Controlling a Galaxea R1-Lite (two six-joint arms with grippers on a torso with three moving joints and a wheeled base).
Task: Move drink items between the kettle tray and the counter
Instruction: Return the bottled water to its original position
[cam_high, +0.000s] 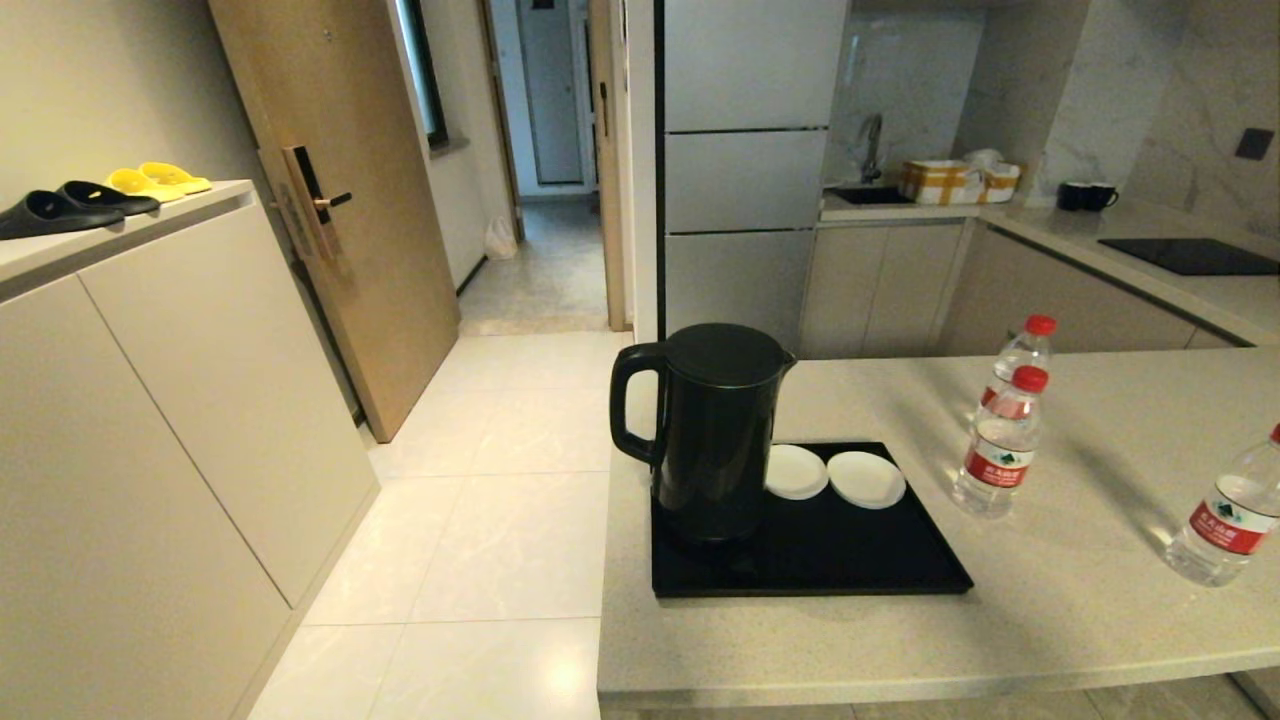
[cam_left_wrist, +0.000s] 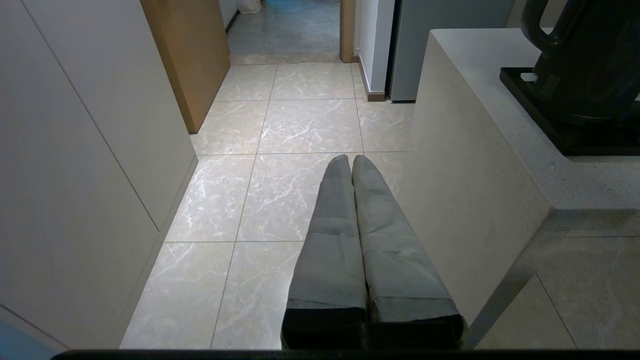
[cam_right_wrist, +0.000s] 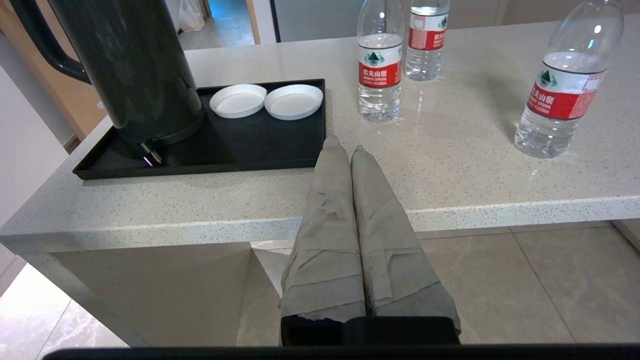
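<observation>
Three clear water bottles with red caps stand on the beige counter (cam_high: 1080, 560), all off the tray: two close together (cam_high: 998, 445) (cam_high: 1022, 352) right of it, one (cam_high: 1228, 515) at the far right. The black kettle tray (cam_high: 830, 565) holds the black kettle (cam_high: 712, 430) and two white saucers (cam_high: 835, 475). Neither arm shows in the head view. My right gripper (cam_right_wrist: 345, 144) is shut and empty, held before the counter's front edge, near the tray's corner (cam_right_wrist: 300, 162). My left gripper (cam_left_wrist: 350, 160) is shut and empty, over the floor beside the counter's end.
A beige cabinet (cam_high: 150, 420) with slippers stands at the left, across a tiled floor gap (cam_high: 480, 520). Behind are a wooden door (cam_high: 330, 200), a fridge (cam_high: 745, 160), a sink counter with black mugs (cam_high: 1085, 196) and a black cooktop (cam_high: 1190, 256).
</observation>
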